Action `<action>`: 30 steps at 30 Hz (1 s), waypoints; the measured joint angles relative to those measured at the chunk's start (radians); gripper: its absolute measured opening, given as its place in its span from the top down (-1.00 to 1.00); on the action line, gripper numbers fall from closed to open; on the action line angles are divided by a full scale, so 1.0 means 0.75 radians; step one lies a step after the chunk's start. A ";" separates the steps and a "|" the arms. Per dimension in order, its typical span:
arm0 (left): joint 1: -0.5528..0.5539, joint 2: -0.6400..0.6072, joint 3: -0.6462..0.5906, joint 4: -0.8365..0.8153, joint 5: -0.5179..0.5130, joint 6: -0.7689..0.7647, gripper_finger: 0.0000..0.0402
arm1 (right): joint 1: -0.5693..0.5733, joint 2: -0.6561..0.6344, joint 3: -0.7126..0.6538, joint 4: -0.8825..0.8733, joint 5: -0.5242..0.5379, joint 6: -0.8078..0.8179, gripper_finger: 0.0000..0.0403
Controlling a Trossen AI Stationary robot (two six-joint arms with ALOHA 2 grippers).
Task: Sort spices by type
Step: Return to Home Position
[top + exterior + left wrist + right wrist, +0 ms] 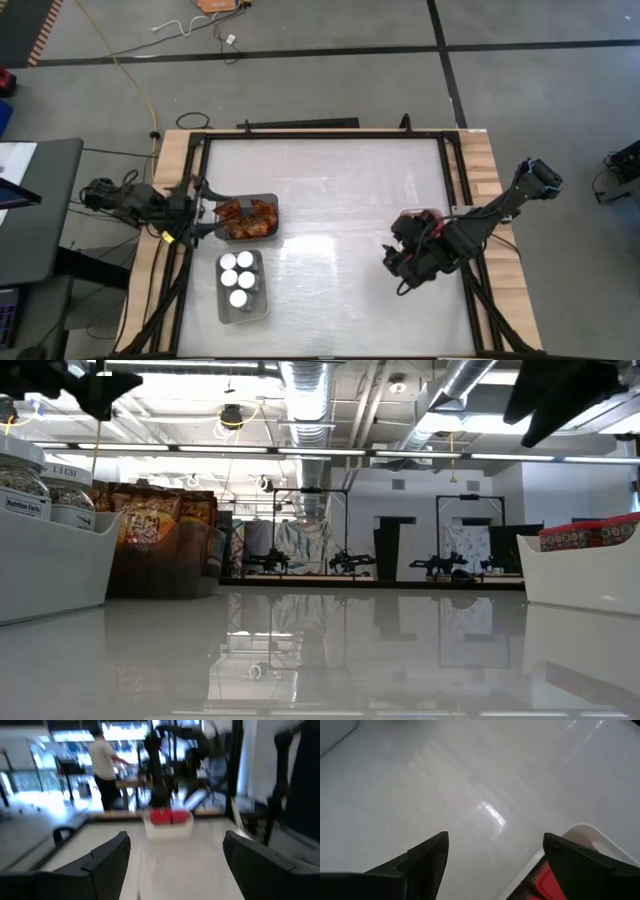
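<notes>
Orange-brown packets [250, 217] fill a clear tray at the table's left, and they also show in the low view [150, 515]. White-lidded jars [240, 278] stand in a grey tray nearer the near edge. Red boxes [169, 816] sit in a white tray at the right, largely hidden under the right arm in the high view [420, 216]. My left gripper [206, 210] hovers open just left of the packet tray, facing across the table [175, 840]. My right gripper [397, 262] is open above bare table beside the white tray's corner [495, 840].
The table's middle [340, 200] is bare and glossy. A white tray corner [580, 832] with a red box [552, 880] lies close under the right fingers. A black frame [480, 160] borders the table. A person [105, 765] stands in the room beyond.
</notes>
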 joint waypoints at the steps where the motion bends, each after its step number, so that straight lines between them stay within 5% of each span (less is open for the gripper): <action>1: 0.011 0.002 0.001 0.020 0.020 0.007 -0.52 | -0.009 0.000 0.000 0.016 0.000 -0.021 -0.75; 15: 0.216 0.016 -0.259 0.322 0.208 -0.062 -0.52 | -0.088 0.000 0.000 0.066 0.000 -0.161 -0.75; 30: 0.601 0.015 -0.269 0.335 0.494 -0.091 -0.52 | -0.143 -0.001 -0.080 0.131 -0.001 -0.365 -0.75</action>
